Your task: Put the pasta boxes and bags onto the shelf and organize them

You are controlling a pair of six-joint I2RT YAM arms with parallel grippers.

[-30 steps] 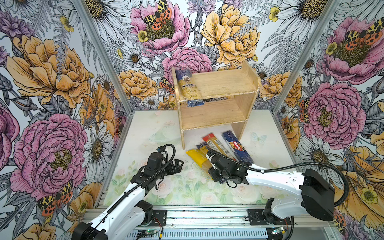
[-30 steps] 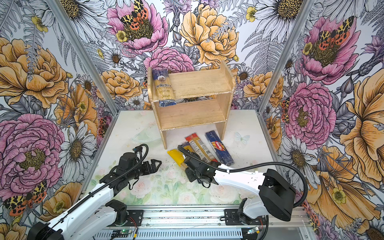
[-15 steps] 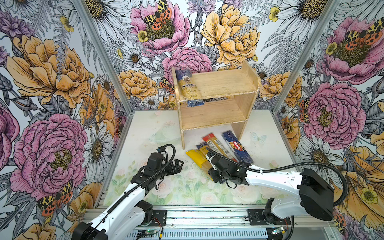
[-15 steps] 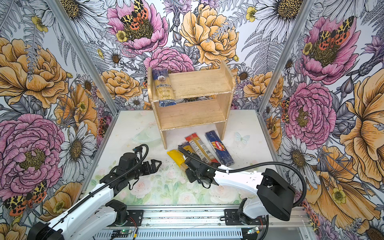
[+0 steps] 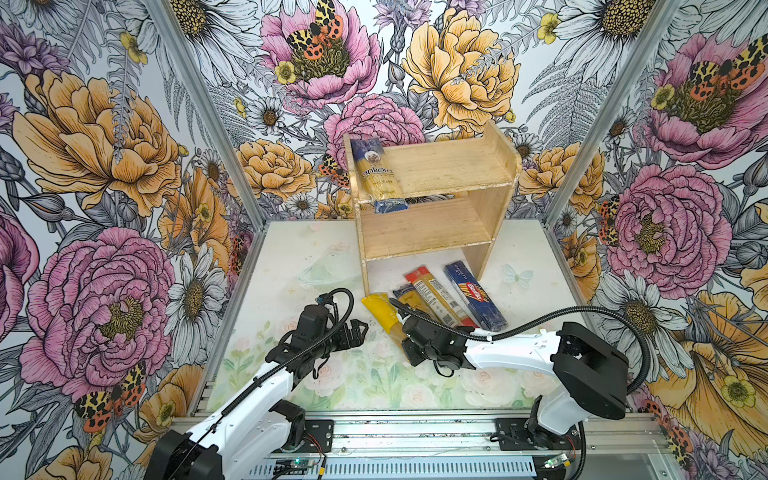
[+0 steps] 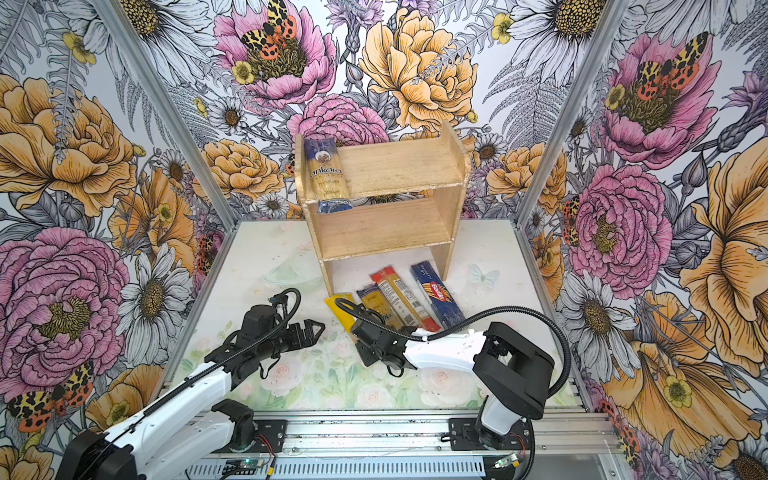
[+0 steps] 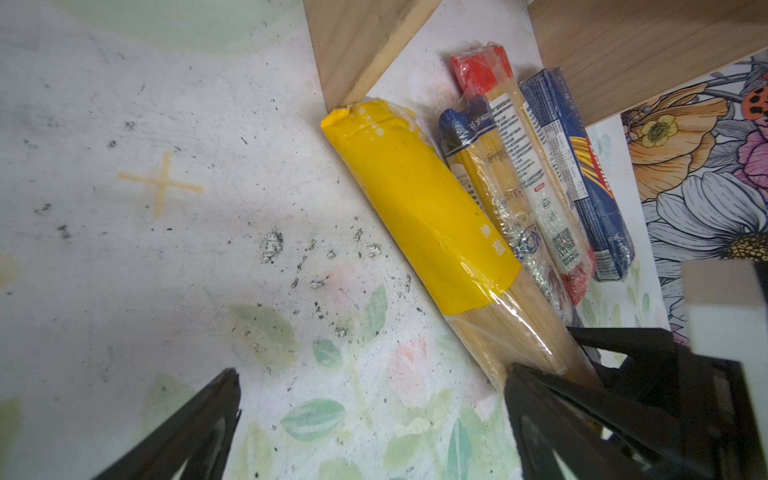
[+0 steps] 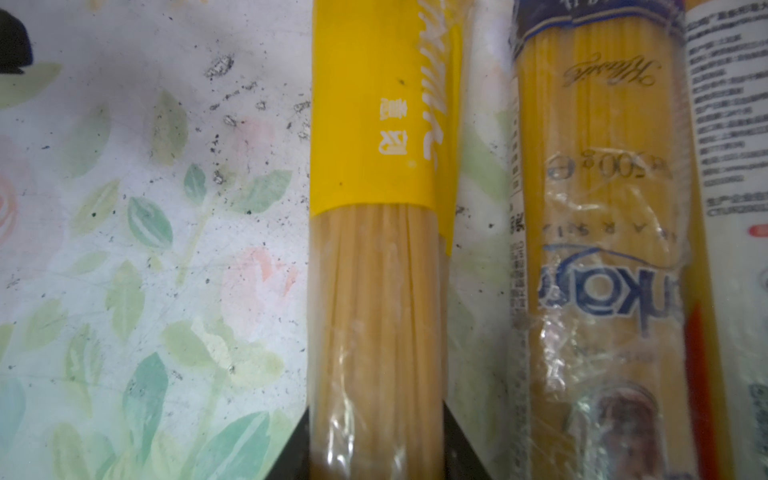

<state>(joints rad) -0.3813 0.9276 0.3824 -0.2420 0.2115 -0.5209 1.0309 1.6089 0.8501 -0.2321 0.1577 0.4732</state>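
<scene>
Yellow-ended bag point(image 8: 376, 291) between right jaws — slightly further left than before

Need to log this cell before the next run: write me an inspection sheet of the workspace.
Surface: table with a pale floral print, dark scuffs and a faint cross mark.
Job's things: "ankara" bag on the top tier of the shelf, at its left end, overhanging the front. On the table before the shelf, side by side: yellow-ended bag, slim blue-ended bag, red-ended pack, Barilla pack.
Clutter: nothing seen.
Grippers: right gripper shut on the yellow-ended bag's clear end; left gripper open, holding nothing.
Cables: right cable arcs over the packs; left cable loops above its wrist.
Surroundings: floral walls, metal rail in front.
</scene>
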